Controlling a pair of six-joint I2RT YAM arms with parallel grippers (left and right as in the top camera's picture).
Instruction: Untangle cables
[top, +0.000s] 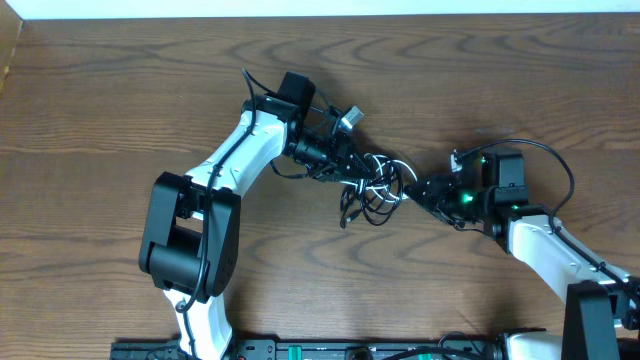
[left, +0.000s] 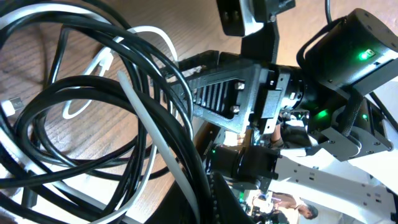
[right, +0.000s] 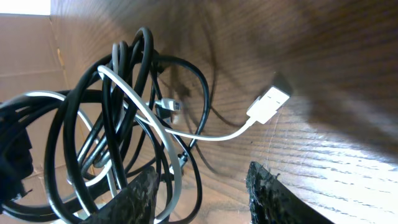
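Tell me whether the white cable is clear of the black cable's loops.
No, the white cable threads through the coils of the black cable in the right wrist view.

My overhead camera looks straight down on the table (top: 100, 120) from well above, taking in most of the left arm (top: 235, 160) and right arm (top: 540, 240). My left wrist camera sits right up against the cables (left: 93, 124), facing across them to the right arm. My right wrist camera looks out past its own fingers (right: 270, 196), low over the tabletop and close in. All three views share those cables.
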